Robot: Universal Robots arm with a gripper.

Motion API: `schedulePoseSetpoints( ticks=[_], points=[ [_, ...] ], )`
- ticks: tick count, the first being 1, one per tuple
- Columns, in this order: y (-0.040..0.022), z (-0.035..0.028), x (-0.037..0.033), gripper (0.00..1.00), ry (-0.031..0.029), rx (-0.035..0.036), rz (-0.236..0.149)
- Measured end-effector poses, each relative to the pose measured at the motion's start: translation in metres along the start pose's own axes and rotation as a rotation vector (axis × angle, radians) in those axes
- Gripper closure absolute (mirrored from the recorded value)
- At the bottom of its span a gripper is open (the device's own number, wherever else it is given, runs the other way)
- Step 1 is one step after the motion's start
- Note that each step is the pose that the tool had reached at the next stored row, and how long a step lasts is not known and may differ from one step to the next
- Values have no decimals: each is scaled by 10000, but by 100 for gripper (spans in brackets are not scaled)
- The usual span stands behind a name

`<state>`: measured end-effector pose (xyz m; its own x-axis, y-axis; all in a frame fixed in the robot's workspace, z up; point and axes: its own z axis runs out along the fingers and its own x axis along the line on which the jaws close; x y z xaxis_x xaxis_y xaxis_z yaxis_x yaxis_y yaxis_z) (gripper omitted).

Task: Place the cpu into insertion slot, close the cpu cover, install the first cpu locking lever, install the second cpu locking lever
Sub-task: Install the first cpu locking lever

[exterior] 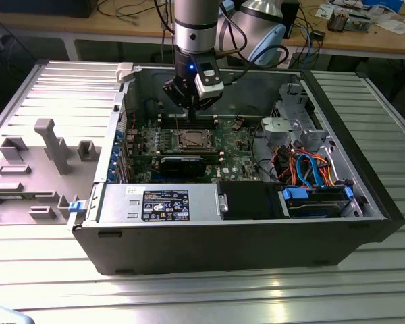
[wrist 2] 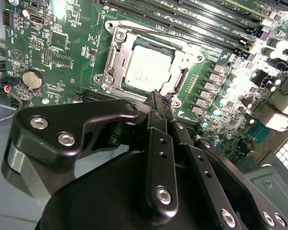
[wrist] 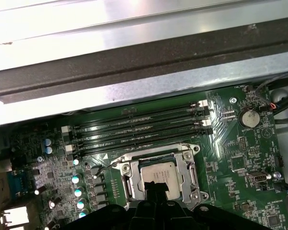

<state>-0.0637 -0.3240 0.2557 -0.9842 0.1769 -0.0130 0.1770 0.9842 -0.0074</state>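
Observation:
The cpu (wrist 2: 146, 69) lies flat in the insertion slot (wrist 2: 108, 79) on the green board, its silver top showing through the window of the cpu cover (wrist 2: 185, 60), which lies down over it. In the first wrist view the cpu (wrist: 158, 172) sits under the cpu cover (wrist: 188, 167), and a thin wire lever (wrist: 108, 165) stands off one side of the socket. My gripper (wrist 2: 156, 98) hovers just above the socket's edge, shut with nothing in it. In the exterior view the gripper (exterior: 192, 108) hangs over the cpu (exterior: 191, 140) inside the open computer case.
Long memory slots (wrist: 139, 127) run beside the socket, with a coin battery (wrist: 250, 118) nearby. A black card (exterior: 182, 162), a power supply (exterior: 162, 202) and a drive cage with orange and blue cables (exterior: 310, 169) crowd the case. Grey fixture blocks (exterior: 47, 145) stand on the exterior view's left.

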Motion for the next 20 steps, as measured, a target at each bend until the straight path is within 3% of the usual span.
schedulePoseSetpoints(
  ticks=[20],
  points=[
    [0, 0, 0, 89, -2, -4, -252]
  ],
)
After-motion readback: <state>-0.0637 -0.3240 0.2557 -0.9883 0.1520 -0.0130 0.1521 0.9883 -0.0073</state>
